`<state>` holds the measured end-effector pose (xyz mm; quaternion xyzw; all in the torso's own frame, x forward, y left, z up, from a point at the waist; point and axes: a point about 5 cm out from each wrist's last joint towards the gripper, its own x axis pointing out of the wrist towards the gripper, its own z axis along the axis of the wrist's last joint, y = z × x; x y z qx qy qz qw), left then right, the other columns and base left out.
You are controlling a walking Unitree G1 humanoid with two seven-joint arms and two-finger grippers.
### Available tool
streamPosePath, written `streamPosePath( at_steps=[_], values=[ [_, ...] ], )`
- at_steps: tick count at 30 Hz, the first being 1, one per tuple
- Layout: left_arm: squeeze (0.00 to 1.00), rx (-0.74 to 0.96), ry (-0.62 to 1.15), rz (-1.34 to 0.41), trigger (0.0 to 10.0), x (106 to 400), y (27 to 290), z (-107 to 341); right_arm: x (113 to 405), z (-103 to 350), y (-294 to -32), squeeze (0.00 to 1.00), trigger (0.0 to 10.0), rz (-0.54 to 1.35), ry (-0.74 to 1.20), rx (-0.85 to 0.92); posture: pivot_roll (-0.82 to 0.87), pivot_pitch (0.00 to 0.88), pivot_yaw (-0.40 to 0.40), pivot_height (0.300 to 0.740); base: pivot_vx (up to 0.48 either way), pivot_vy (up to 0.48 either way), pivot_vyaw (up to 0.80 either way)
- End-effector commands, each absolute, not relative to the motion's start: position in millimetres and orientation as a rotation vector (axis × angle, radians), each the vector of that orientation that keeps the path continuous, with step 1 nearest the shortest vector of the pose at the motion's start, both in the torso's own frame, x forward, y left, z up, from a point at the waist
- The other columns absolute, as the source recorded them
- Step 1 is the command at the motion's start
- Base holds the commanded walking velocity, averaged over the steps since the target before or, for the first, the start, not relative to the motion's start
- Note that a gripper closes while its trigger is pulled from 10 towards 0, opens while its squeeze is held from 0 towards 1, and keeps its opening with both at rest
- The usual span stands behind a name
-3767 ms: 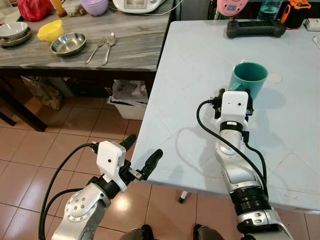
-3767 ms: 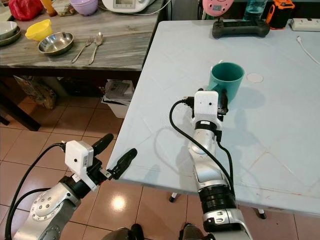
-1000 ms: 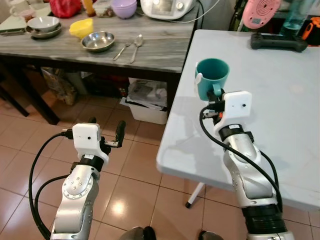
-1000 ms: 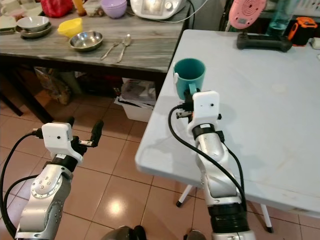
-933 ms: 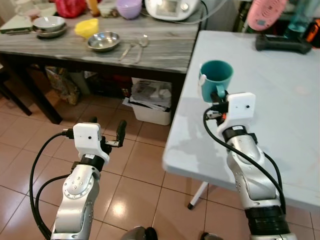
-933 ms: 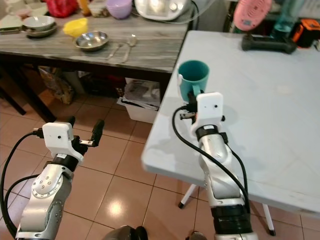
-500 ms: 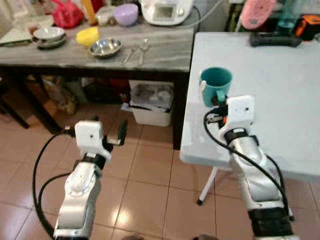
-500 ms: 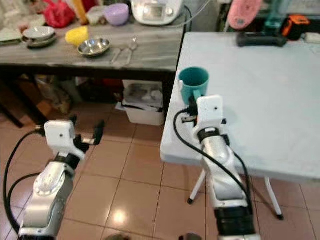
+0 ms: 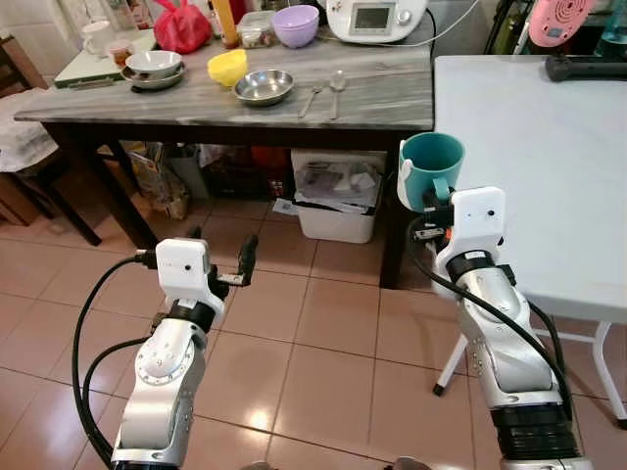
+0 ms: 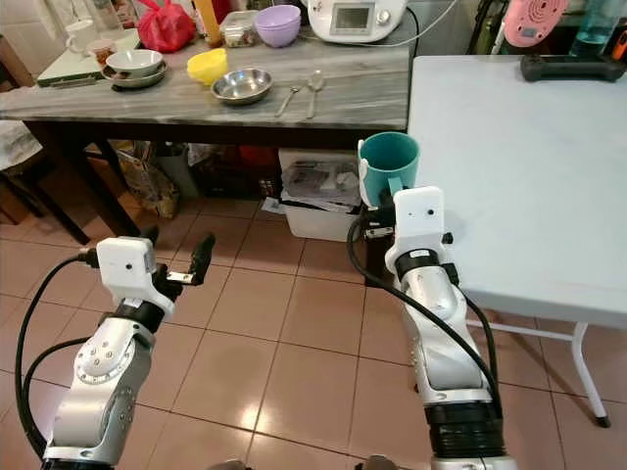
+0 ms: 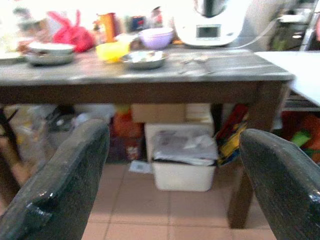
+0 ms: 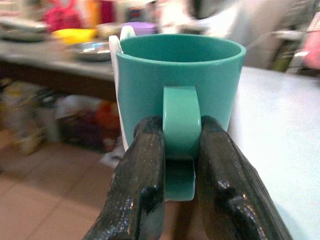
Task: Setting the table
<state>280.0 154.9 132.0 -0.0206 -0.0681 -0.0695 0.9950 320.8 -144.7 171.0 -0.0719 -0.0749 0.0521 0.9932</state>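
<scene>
Backed off the white table [image 9: 549, 186], the right gripper [image 12: 181, 150], clamped on the teal mug [image 9: 431, 168] handle, has the grey sideboard [image 9: 196, 103] far-left, while the left gripper [image 9: 217, 262] hangs apart.

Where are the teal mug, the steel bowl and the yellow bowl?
teal mug [image 12: 150, 85], right wrist view, on its outer wall left of the handle.
steel bowl [image 9: 263, 88], left eye view, on its inner basin.
yellow bowl [image 9: 227, 68], left eye view, on its upper side.
</scene>
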Motion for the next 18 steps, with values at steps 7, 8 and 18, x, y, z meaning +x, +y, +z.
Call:
streamPosePath(
  at_steps=[7,8,18],
  values=[
    [0.0,-0.013,-0.164,-0.125,10.0,278.6,160.8,134.3,320.8,181.1,-136.8,0.0,10.0,0.123,-0.211,-0.138,-0.11,0.11,0.092,0.74,0.0,0.206,0.0],
    [0.0,-0.02,-0.17,-0.136,10.0,278.2,160.0,135.0,320.7,181.5,-137.3,0.0,10.0,0.12,-0.213,-0.138,-0.11,0.11,0.092,0.74,0.0,0.0,0.0],
    [0.0,-0.043,-0.173,-0.173,10.0,276.5,156.1,135.1,319.8,183.2,-136.4,0.0,10.0,0.133,-0.23,-0.16,-0.11,0.111,0.091,0.74,0.0,0.0,0.0]
  ],
)
